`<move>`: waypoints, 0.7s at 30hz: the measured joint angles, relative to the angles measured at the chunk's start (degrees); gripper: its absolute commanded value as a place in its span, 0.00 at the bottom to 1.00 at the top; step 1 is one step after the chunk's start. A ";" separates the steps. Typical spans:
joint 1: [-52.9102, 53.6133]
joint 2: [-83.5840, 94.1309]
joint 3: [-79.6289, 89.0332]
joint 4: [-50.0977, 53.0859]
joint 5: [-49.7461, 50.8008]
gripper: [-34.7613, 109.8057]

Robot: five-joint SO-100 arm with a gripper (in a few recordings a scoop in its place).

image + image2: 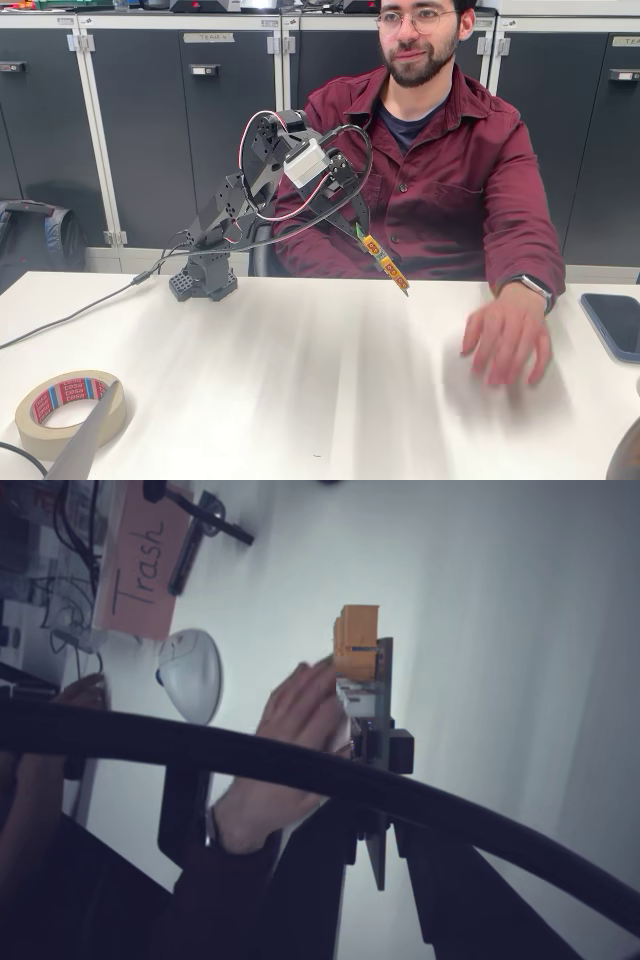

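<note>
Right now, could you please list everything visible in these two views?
table: one, white, foreground.
circuit board: one, orange parts, held above the table.
tape roll: one, cream, table's near left corner.
phone: one, dark, table's right edge.
mouse: one, white, left in the wrist view.
note: one, pink, marked "Trash", upper left, wrist view.
cabinets: several, grey, back wall.
person: one, maroon shirt, behind the table.
person's hand: one, blurred, table's right side.
robot arm: one, black, table's far left.
robot's hand: one, black, shut on the circuit board.
</note>
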 measured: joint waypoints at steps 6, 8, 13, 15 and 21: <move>-0.26 0.00 0.00 0.00 0.00 0.21; -0.26 0.00 0.00 0.00 0.00 0.21; -0.53 0.00 0.00 0.00 0.00 0.21; -0.62 0.00 0.00 0.00 0.00 0.21; -0.53 0.00 0.00 0.00 0.00 0.21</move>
